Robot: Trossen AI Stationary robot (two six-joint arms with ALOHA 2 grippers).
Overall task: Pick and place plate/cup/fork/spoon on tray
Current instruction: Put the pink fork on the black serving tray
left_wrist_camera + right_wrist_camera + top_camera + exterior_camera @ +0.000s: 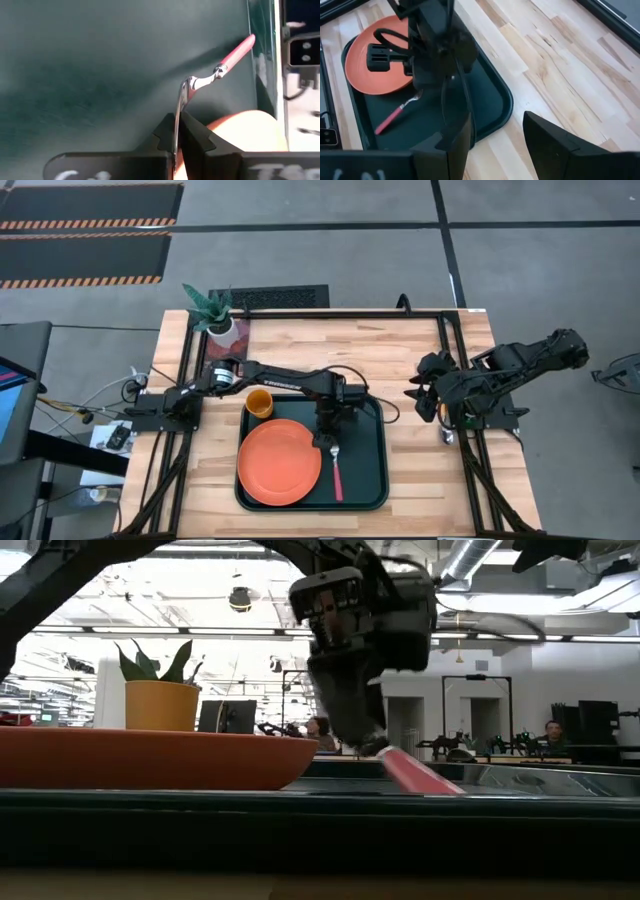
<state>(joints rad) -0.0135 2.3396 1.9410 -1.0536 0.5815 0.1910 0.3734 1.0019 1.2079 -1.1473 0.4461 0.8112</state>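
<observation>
The dark tray (365,495) lies at the table's near middle. The orange plate (279,463) lies flat in its left half, and the orange-yellow cup (259,403) stands at its far left corner. The fork (337,475), red-pink handled, lies right of the plate, its handle pointing to the near edge. My left gripper (330,438) is over the tray, shut on the fork's metal end. My right gripper (420,395) hangs open and empty over the bare wood right of the tray. The spoon shows partly under my right arm, right of the tray. My left gripper pinches the fork's silver tine end (176,131) between its two fingers, which come from above, pointing down. The fork slants down from the fingers; its red-pink handle (415,772) runs down toward the tray floor, toward the near edge.
A white plant pot (222,328) with a green plant stands at the table's far left. Black frame rails (452,370) run along both sides of the table. Bare wood (430,470) lies right of the tray.
</observation>
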